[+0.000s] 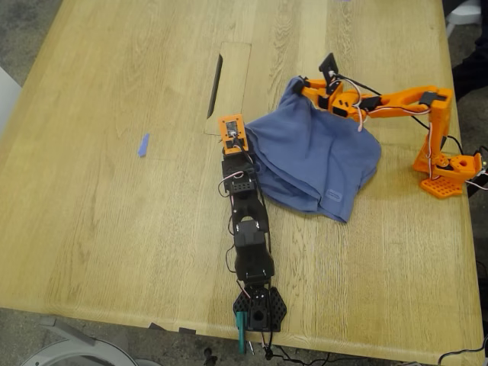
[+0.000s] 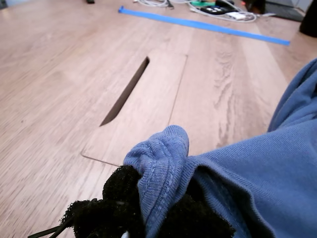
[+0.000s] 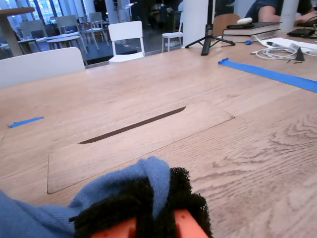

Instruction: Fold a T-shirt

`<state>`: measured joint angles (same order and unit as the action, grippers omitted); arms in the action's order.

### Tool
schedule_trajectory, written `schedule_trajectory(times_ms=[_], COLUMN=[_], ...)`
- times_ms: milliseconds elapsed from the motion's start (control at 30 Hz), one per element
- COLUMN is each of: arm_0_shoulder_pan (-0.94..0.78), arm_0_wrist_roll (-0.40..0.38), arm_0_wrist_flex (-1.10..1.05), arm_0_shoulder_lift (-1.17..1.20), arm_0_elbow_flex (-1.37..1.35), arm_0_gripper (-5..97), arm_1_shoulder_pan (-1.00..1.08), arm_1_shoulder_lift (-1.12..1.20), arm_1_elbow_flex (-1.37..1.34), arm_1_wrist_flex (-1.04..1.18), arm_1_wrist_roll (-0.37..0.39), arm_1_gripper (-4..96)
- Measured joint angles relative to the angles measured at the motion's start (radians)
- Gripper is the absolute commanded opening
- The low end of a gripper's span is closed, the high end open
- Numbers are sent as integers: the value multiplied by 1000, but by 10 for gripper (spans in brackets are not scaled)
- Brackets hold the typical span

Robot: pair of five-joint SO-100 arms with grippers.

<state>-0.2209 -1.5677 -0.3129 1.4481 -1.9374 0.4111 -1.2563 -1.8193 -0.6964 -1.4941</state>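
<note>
So in the exterior view the T-shirt [image 1: 316, 160] is lying bunched up on the wooden table [image 1: 114, 229], a bit toward the exterior view's right of the middle, just beside the cable-slot panel [image 1: 229, 88]. The black arm [image 1: 248, 229] is reaching up from the near edge and my first gripper [image 1: 238, 141] is sitting right at the shirt's edge on the exterior view's left. The orange arm [image 1: 396, 99] is coming in from the exterior view's right, and my second gripper [image 1: 305, 85] is at the shirt's far corner, with the cloth pulled up into a little peak there. A small blue scrap [image 1: 143, 145] is lying well apart on the exterior view's left.

First wrist view: my first gripper [image 2: 148, 208] is clamped on the T-shirt [image 2: 257, 173]. A ribbed, stitched hem is bunching up out between the fuzzy black pads [image 2: 119, 188]. The slot panel [image 2: 138, 109] is just past it, and a blue tape strip [image 2: 208, 25] is running across the far table.

Second wrist view: my second gripper [image 3: 148, 213] is also pinching the T-shirt [image 3: 119, 183], a fold of blue poking up between its black pads [image 3: 183, 193]. The slot panel [image 3: 133, 134] is lying ahead, and white chairs [image 3: 126, 39] are standing beyond the table.
</note>
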Motion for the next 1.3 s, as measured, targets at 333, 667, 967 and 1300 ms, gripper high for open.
schedule_trajectory(times_ms=[333, 667, 967, 1300], arm_0_shoulder_pan=[-43, -95, -115, -124], arm_0_wrist_roll=[0, 0, 0, -25], arm_0_wrist_flex=[-28, -15, 166, 779], arm_0_shoulder_lift=[-235, -468, -819, -1301], arm_0_elbow_flex=[219, 512, 1042, 1951], arm_0_gripper=[-3, -3, -3, -3], arm_1_shoulder_pan=[43, 66, 92, 106], arm_1_shoulder_lift=[305, 607, 793, 821], arm_1_elbow_flex=[334, 836, 1141, 1305], arm_1_wrist_flex=[21, 233, 313, 417], arm_1_wrist_roll=[14, 14, 23, 35], arm_1_gripper=[0, 0, 0, 0])
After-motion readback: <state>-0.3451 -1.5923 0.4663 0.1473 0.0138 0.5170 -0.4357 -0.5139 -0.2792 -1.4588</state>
